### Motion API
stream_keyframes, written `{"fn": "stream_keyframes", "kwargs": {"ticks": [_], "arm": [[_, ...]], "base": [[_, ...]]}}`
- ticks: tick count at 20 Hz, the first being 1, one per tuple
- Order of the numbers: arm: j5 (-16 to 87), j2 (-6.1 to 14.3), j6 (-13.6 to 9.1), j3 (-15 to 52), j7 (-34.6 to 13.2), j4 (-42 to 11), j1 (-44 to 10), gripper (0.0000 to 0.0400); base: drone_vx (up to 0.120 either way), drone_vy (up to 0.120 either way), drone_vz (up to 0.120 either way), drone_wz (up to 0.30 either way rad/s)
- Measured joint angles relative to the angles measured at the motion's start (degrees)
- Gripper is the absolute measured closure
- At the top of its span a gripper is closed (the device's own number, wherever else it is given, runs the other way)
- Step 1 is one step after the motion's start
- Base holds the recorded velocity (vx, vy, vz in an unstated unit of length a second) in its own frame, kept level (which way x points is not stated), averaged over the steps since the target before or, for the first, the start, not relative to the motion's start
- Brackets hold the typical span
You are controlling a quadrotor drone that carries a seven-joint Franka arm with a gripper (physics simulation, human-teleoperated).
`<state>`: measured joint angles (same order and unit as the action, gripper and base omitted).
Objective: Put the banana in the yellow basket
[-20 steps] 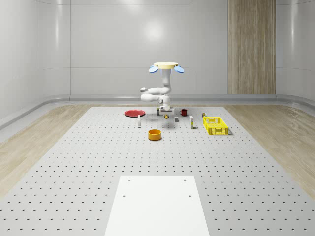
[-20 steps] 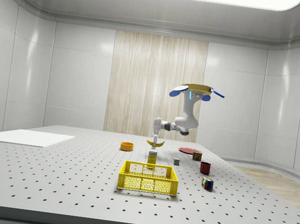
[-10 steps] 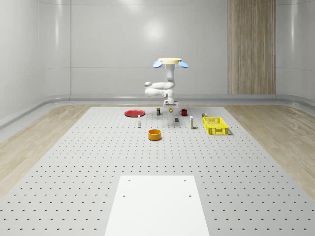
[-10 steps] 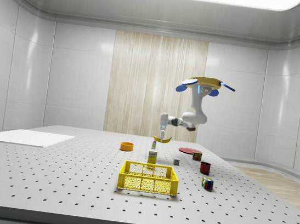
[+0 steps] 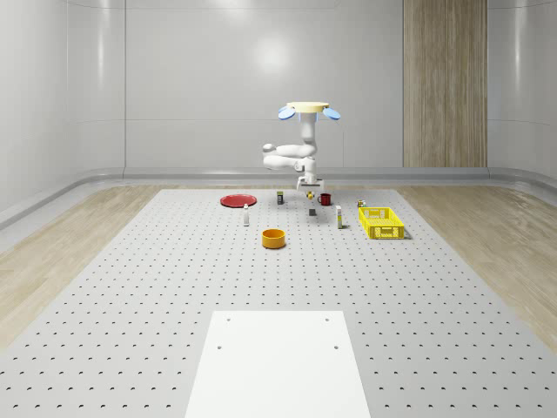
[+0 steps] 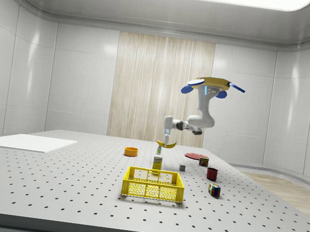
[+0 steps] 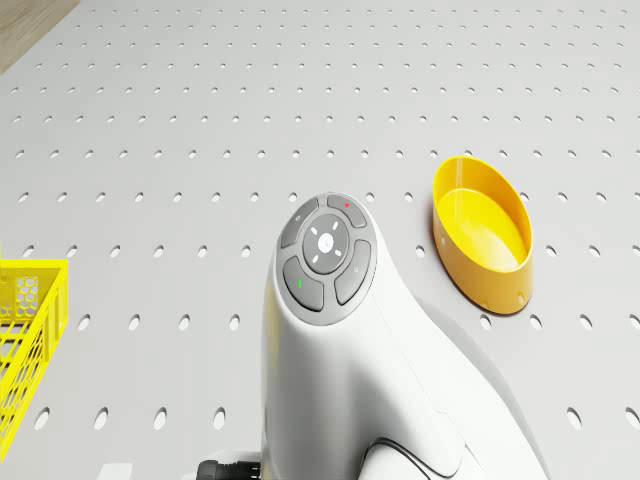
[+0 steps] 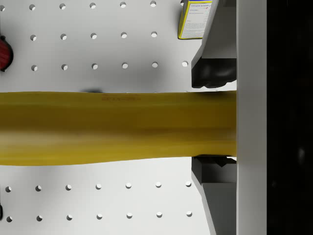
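The banana (image 8: 117, 127) lies crosswise between the gripper's (image 8: 215, 125) two dark pads, which are shut on it. In the whole-scene view the drone (image 5: 309, 109) hovers over the back of the perforated table, and the gripper (image 5: 310, 185) holds the banana (image 5: 311, 195) in the air, left of the yellow basket (image 5: 381, 223). In the side view the banana (image 6: 166, 144) hangs below the gripper (image 6: 165, 139), higher than and behind the basket (image 6: 153, 184). A basket corner (image 7: 25, 330) appears in the drone view beside the white arm (image 7: 330, 260).
An orange bowl (image 5: 274, 238) stands nearer the front. A red plate (image 5: 236, 201), a red mug (image 5: 325, 198) and several small boxes and bottles sit around the hover spot. A yellow carton (image 6: 157, 162) stands behind the basket, a colour cube (image 6: 214, 189) beside it. A white panel (image 5: 277, 361) lies in front.
The drone and arm have climbed and moved toward the whole-scene view's right, nearer the basket. The banana has gone up with the shut gripper.
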<state>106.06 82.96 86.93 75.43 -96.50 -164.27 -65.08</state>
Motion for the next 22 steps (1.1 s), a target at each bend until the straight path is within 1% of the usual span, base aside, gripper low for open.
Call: {"fn": "stream_keyframes", "kwargs": {"ticks": [5, 10, 14, 22], "arm": [[-0.23, 0.53, 0.49, 0.09, -0.13, 0.03, -0.15, 0.0210], [-0.44, 1.02, 0.95, 0.18, -0.24, 0.05, -0.28, 0.0210], [-0.59, 1.39, 1.30, 0.24, -0.32, 0.07, -0.38, 0.0210], [-0.88, 2.07, 1.93, 0.35, -0.47, 0.11, -0.57, 0.0210]], "base": [[0.000, 0.120, 0.000, 0.000], [0.112, 0.120, 0.008, 0.000], [0.120, 0.120, 0.120, 0.000], [0.000, 0.120, 0.000, 0.000]]}}
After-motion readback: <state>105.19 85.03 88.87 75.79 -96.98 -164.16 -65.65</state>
